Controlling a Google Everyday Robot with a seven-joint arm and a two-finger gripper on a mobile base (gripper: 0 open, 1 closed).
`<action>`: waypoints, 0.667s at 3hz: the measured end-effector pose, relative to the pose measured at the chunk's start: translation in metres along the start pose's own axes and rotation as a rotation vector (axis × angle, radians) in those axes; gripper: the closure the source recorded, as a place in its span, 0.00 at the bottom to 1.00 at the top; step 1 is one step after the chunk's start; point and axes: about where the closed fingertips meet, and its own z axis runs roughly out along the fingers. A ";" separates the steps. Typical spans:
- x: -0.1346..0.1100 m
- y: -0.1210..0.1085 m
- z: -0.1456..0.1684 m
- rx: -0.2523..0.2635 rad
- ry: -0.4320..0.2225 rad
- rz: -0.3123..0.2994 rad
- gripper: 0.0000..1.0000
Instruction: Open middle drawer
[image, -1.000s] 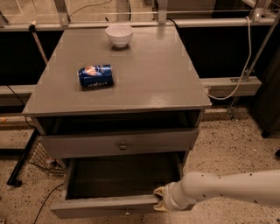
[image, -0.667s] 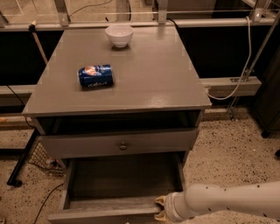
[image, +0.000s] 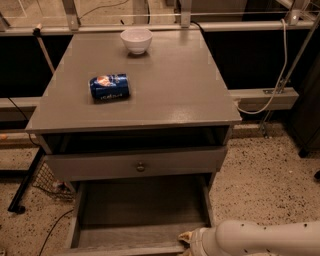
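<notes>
On the grey surface (image: 165, 95) a white bowl (image: 136, 39) sits at 12 o'clock, and a blue can (image: 109, 87) lies on its side at 10 o'clock. Neither is near the drawers. The middle drawer (image: 140, 210) stands open at 6 o'clock, under the knobbed upper drawer front (image: 135, 163). Its box reaches toward the camera and its front edge runs from 9 to 3 o'clock. The hand (image: 186, 238) is at 5 o'clock, at the right end of that edge; I cannot tell whether it grips. A wire basket (image: 46, 178) stands close at 9 o'clock, with open speckled floor (image: 260, 185) at 3 o'clock.
</notes>
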 end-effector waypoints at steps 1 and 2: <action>0.000 0.001 0.001 -0.002 -0.001 0.000 0.60; -0.001 0.001 0.001 -0.004 -0.001 -0.001 0.36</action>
